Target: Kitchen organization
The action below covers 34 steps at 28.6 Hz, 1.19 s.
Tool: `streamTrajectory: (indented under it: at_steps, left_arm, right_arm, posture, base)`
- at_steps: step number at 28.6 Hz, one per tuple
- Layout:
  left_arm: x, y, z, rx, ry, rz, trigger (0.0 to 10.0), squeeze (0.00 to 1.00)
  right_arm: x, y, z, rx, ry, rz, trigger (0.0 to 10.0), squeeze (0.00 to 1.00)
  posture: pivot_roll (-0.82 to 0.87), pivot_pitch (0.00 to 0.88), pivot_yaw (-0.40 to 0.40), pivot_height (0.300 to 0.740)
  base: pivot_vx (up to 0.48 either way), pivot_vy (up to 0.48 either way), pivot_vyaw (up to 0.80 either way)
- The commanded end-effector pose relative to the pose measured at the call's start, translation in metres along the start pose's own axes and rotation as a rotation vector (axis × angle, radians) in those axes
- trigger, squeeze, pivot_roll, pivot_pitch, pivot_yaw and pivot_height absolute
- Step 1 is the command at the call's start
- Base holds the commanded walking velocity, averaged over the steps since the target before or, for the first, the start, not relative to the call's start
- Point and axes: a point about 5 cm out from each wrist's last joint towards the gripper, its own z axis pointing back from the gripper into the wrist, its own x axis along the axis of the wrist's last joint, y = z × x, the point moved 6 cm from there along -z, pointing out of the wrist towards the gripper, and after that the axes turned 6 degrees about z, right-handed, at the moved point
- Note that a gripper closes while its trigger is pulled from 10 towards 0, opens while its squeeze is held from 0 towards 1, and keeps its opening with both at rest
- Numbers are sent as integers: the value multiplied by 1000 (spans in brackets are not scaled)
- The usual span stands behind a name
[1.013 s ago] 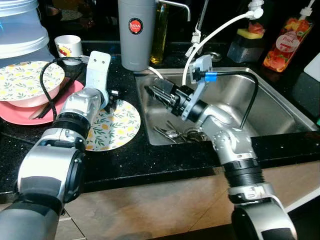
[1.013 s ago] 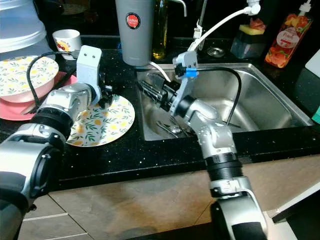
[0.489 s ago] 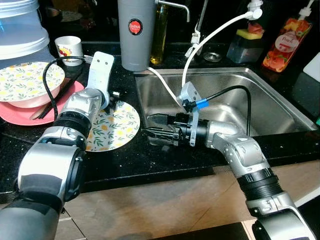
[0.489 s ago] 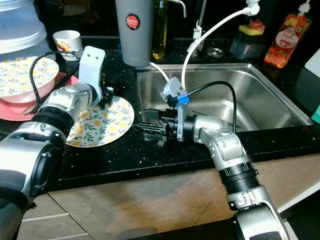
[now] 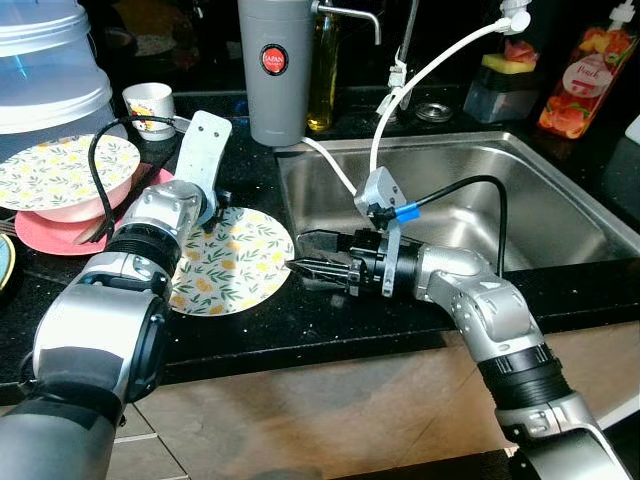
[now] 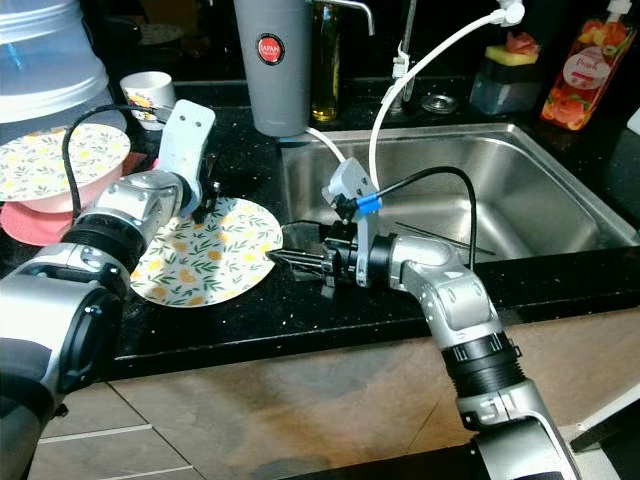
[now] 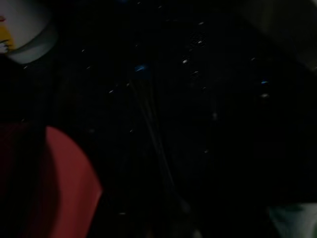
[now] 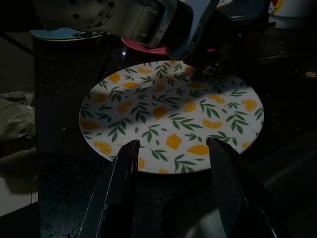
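Right gripper [image 8: 171, 186] spread wide, plate [image 8: 171, 116] lying just ahead between the jaws. Left gripper [image 5: 222, 200] over the plate's far rim; jaw state unreadable, wrist view dark.

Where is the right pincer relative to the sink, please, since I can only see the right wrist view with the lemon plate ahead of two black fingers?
Observer: The right pincer is at the sink's left edge, pointing at the lemon plate on the black counter.
Operator: Thank you. Is the left arm near that plate?
Observer: Yes, the left pincer sits at the plate's far rim.
Operator: Is anything else stacked nearby?
Observer: A second lemon plate rests on a pink plate, further to the robot's left.
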Motion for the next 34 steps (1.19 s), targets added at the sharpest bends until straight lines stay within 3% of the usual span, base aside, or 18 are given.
streamTrajectory:
  at_steps: [1,9,16,17,18,34]
  left_arm:
    - [-8,8,0,16,29,2,0,0]
    - [-5,10,1,32,5,36,0,0]
    - [16,18,4,71,-79,72,0,0]
    - [18,20,4,83,-82,67,0,490]
    - [19,23,5,94,-87,69,10000,1000]
    - [17,27,5,119,-70,107,10000,1000]
  right_arm:
    - [0,1,2,-2,5,4,10000,0]
    - [-1,-3,4,-26,5,10,10000,0]
    - [3,-8,5,-41,-2,14,10000,0]
    - [4,-8,5,-41,-3,15,10000,0]
    - [4,-9,4,-41,-3,16,10000,0]
    - [4,-3,3,16,10,9,10000,0]
  posture:
    - [65,121,65,740]
    - [60,119,64,740]
    - [54,122,57,740]
    - [54,122,55,740]
    - [54,122,55,740]
    - [43,127,46,740]
  base:
    - [0,0,0]
    - [0,0,0]
    - [0,0,0]
    - [0,0,0]
    - [0,0,0]
    - [0,0,0]
